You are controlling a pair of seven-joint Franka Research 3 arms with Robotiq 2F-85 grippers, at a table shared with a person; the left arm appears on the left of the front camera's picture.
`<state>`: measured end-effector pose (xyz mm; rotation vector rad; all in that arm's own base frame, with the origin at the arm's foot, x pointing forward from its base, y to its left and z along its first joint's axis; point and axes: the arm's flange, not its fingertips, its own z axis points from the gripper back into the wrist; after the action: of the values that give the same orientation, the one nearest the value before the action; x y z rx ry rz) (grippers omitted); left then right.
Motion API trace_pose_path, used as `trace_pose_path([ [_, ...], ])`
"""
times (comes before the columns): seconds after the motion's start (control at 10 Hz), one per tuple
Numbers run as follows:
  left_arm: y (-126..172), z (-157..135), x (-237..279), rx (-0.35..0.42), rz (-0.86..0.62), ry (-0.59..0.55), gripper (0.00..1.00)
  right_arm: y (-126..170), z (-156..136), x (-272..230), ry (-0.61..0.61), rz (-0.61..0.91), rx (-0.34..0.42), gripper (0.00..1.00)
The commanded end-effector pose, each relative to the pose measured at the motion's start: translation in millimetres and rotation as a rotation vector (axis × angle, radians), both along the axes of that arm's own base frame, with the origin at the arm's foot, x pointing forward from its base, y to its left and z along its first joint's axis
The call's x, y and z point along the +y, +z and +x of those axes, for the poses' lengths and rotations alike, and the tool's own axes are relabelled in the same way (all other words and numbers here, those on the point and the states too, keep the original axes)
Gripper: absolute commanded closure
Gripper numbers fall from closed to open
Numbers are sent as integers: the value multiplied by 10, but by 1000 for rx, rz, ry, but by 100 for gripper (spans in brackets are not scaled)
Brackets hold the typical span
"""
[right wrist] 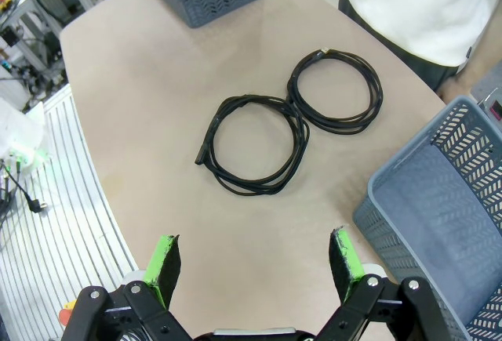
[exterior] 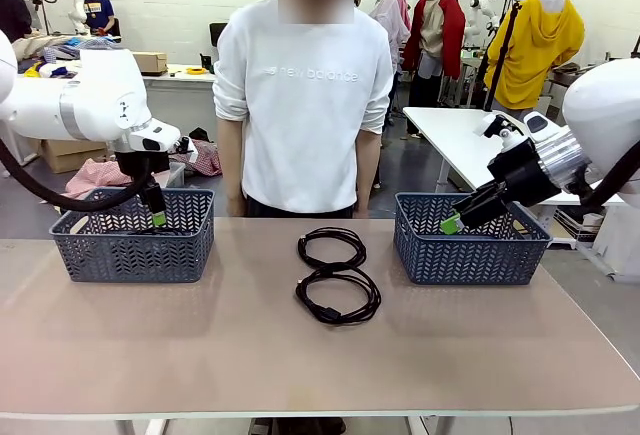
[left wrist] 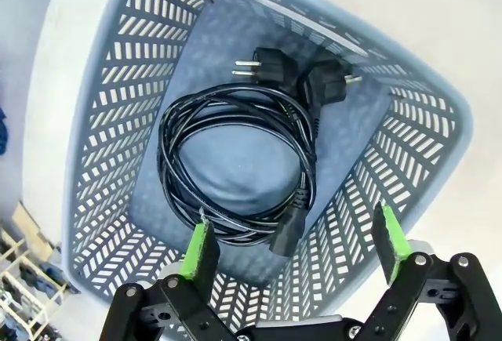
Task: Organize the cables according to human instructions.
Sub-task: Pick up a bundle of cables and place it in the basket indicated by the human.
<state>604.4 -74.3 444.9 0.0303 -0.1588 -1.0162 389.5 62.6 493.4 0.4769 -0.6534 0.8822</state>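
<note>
The left pincer (left wrist: 294,235) hung spread above a coiled cable (left wrist: 235,104) in the left basket (left wrist: 102,121). The right pincer (right wrist: 255,259), also spread, seemingly hovered beside the right basket (right wrist: 439,200). Two cables (right wrist: 300,141) touched on the bench (right wrist: 141,106).

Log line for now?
left gripper open above left basket, cable coil inside | right gripper open beside right basket | near coil, far coil on table
</note>
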Motion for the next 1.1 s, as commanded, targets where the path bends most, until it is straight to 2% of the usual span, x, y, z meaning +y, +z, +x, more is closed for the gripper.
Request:
trace_pose_path([
  [0.0,110,-87,-112,-23,-39,-1,0,-8,34,-1,21,22,-19,0],
  [0.3,447,-608,-466,-106,-162,-67,0,-8,34,-1,21,22,-19,0],
  [0.5,556,-950,-723,-93,-223,-167,0,-8,34,-1,21,22,-19,0],
  [1.0,424,-1561,-1087,-54,-333,-288,0,-8,34,-1,21,22,-19,0],
])
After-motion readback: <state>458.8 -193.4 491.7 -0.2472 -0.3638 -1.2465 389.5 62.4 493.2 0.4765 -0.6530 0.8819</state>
